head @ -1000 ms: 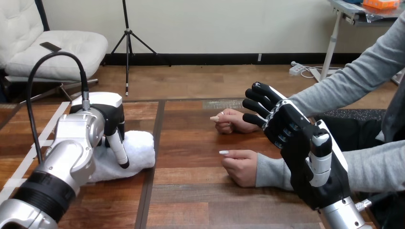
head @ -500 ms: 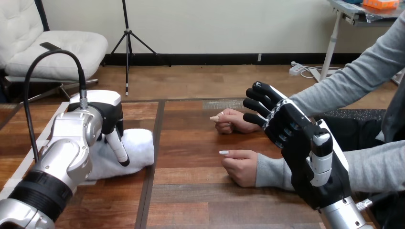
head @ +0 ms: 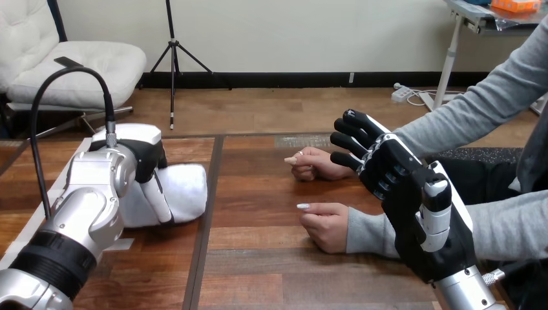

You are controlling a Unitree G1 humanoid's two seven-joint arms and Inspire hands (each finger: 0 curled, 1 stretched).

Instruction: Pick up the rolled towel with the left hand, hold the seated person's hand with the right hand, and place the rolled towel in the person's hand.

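One change: your left hand, fingers opening on the rolled towel at nine o'clock, now is letting it go on the worktop, while your right hand hovers open beside the person's far hand at three o'clock.

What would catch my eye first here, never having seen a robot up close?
Probably the robot's big black-and-white right hand, held up open at the right, close by the person's farther hand, which rests on the brown wooden table. Next, its left hand at the left, fingers opening on a white rolled towel.
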